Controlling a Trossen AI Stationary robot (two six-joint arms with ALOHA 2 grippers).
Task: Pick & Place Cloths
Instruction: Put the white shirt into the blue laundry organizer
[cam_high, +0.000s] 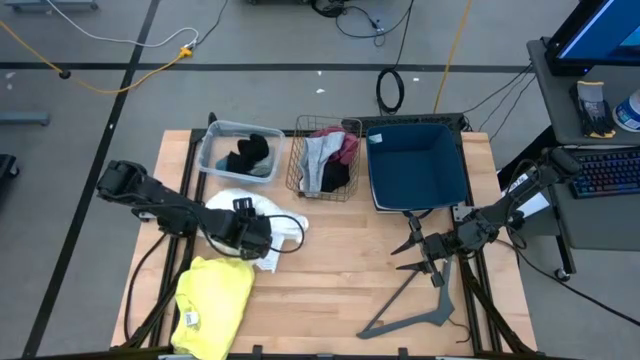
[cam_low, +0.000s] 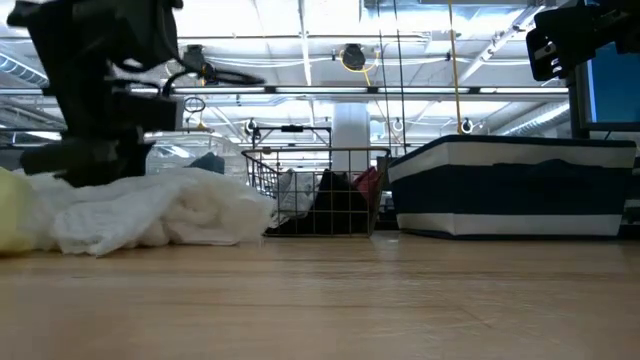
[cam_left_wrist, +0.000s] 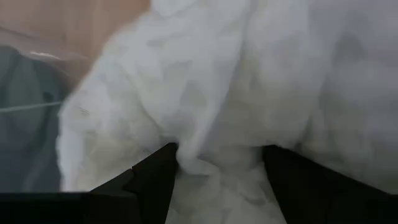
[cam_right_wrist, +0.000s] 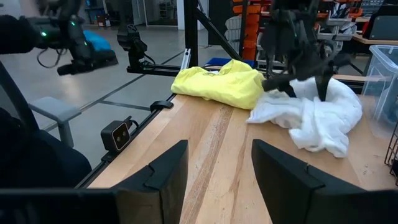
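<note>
Tabletop (cam_high: 340, 270): crumpled white cloth (cam_high: 285, 228)

Grey concrete floor (cam_high: 280, 40) with cables, a desk with keyboard (cam_high: 607, 170), ceiling strip lights (cam_low: 300, 30) beyond.

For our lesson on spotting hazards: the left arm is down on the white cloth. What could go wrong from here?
1. The left gripper has its fingers open astride a fold of the white cloth; it may pinch only a thin layer, which could slip.
2. The yellow cloth lies touching the white one, so a lift might drag it along.
</note>
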